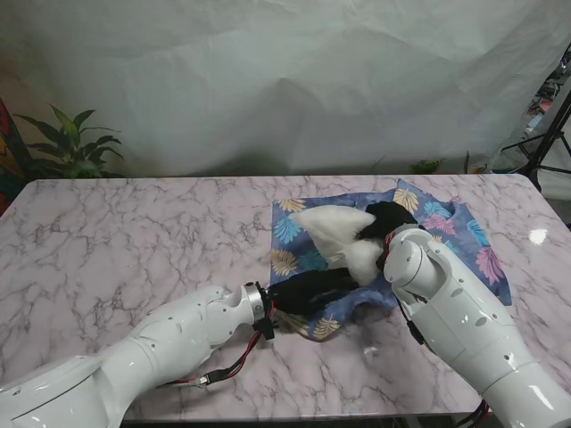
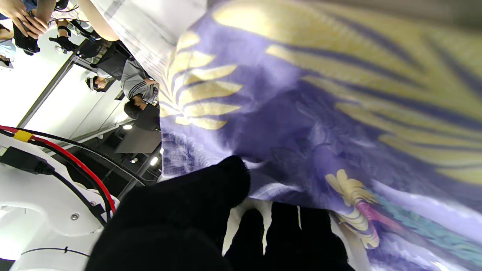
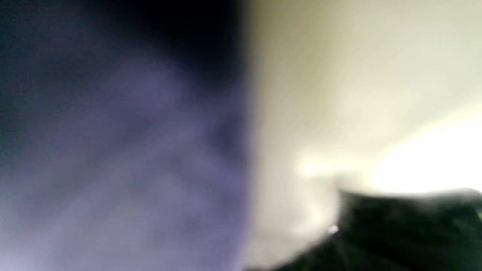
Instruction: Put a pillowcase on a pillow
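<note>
A blue pillowcase [image 1: 455,232] with a leaf print lies spread on the right half of the marble table [image 1: 134,241]. A white pillow [image 1: 335,227] rests crumpled on it, its nearer end at the case's mouth. My left hand [image 1: 308,290], in a black glove, is shut on the case's near edge. In the left wrist view the thumb [image 2: 218,184] presses the pillowcase [image 2: 301,113] against the fingers, with a strip of pillow [image 2: 235,218] behind. My right hand [image 1: 387,219] grips the pillow's right corner. The right wrist view is blurred: pillowcase [image 3: 113,150], pillow [image 3: 339,94], right hand [image 3: 406,229].
A green plant [image 1: 71,147] stands behind the table's far left corner. A white cloth backdrop hangs behind. A black tripod [image 1: 549,143] stands off the far right corner. The table's left half shows bare marble.
</note>
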You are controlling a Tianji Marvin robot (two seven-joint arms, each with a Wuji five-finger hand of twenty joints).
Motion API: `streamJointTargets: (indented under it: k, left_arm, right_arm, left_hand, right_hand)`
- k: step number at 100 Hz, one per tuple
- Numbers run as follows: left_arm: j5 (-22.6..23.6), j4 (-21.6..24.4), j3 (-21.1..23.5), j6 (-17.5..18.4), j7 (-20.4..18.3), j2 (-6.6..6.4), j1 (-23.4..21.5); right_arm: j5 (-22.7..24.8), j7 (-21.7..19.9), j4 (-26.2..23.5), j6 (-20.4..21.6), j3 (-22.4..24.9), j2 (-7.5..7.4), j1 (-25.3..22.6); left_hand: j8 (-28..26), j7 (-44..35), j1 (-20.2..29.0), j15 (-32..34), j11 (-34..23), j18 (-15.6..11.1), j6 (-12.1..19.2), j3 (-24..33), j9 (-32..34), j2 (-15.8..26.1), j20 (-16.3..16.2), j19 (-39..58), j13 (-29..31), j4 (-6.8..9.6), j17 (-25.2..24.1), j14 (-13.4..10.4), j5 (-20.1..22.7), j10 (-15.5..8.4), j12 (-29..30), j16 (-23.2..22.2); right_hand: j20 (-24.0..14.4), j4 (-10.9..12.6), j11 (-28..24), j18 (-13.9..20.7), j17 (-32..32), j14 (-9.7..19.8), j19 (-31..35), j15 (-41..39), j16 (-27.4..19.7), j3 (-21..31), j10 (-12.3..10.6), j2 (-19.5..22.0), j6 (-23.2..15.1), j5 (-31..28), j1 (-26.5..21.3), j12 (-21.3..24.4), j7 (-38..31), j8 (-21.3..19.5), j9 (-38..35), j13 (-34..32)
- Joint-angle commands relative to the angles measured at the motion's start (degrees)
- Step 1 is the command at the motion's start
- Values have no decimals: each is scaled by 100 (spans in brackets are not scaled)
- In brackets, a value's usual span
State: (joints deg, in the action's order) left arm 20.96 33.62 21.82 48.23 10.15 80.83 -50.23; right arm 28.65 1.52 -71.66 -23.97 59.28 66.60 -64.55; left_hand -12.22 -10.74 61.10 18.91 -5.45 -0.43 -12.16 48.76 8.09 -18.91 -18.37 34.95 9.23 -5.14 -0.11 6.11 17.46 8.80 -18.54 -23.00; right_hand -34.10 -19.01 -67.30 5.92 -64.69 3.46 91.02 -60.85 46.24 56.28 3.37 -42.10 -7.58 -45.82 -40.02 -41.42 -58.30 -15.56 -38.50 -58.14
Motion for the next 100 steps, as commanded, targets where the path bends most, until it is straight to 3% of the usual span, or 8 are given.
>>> streamJointTargets:
  k: [1,22,34,62,74,91,96,100]
  left_arm:
    - [-277,-160,-10,13,-351,36,-13]
    - [-940,-575,-16,281,-961,240,0]
    - [-825,-753,-56,431,-821,358,13]
    - [-877,-530,-65,207,-823,344,12]
    - [-1498,-219,-78,4,-1558,200,30]
    - [-2149,411,-305,-308,-2562,-168,223]
    - [-2054,560,-335,-356,-2538,-259,263]
    - [-1970,640,-324,-383,-2474,-312,267]
  right_arm:
    - [5,19,-95,-50,41,20,-1]
    - [67,0,-208,-119,108,2,-40]
    - [87,-13,-240,-124,122,-5,-53]
    - [91,-84,-244,34,47,-25,-70]
    - [133,-147,-221,116,-16,-48,-63]
    - [183,-210,-187,189,-58,-70,-46]
    - [189,-213,-194,199,-48,-73,-52]
    - [209,-219,-203,222,-36,-80,-61]
  left_hand:
    - [-31,-18,8,-112,-366,112,137,-172,293,147,90,-108,357,166,142,167,-215,223,54,166]
    - [100,136,72,605,-1325,122,-76,-370,1868,174,-145,355,2188,224,627,-76,-137,-122,267,-427]
    - [251,65,791,1012,-2476,103,-18,-337,2414,-847,-728,1174,3032,-389,959,-401,-109,-786,-755,-3408]
    - [578,444,1055,2508,-4665,243,121,935,2347,-1447,-1552,1623,2699,-777,743,-750,-518,-1863,-3179,-4475]
    - [681,600,969,3302,-5326,55,675,1208,1602,-1544,-2085,1231,1820,-1031,277,-939,-855,-1954,-4390,-5300]
    - [-187,-300,-907,3407,-4264,-94,1568,-326,117,350,-2664,-99,-80,105,-321,-1032,366,-1372,-5066,-5469]
    - [-598,-964,-1104,3294,-3415,-116,1629,-1777,79,1071,-2789,-435,-356,347,-337,-1005,842,-1239,-4795,-5028]
    - [-1108,-1630,-490,3084,-2767,-141,1768,-3593,42,1178,-2918,-603,-474,112,-349,-980,1146,-1176,-4899,-4870]
  right_hand:
    - [-28,482,-243,1088,-99,429,117,-1235,177,743,47,802,-457,-349,-827,-59,-892,-458,127,-812]
    - [-23,483,-241,1083,-99,437,118,-1227,175,737,37,804,-466,-344,-830,-65,-895,-461,131,-819]
    - [-20,483,-237,1081,-99,439,118,-1223,174,732,34,809,-477,-343,-828,-63,-896,-460,131,-825]
    - [-12,485,-243,1065,-96,456,115,-1227,175,741,14,808,-487,-342,-828,-70,-910,-468,135,-842]
    - [-5,485,-258,1041,-93,454,110,-1255,188,748,-3,825,-485,-331,-838,-86,-922,-480,157,-821]
    - [9,480,-271,1030,-94,468,100,-1293,200,752,-31,833,-508,-310,-837,-92,-939,-497,175,-802]
    - [11,479,-274,1029,-94,466,100,-1300,202,753,-30,833,-505,-312,-840,-93,-942,-498,179,-798]
    - [12,479,-276,1029,-94,465,101,-1308,203,753,-35,832,-505,-310,-841,-92,-942,-497,184,-792]
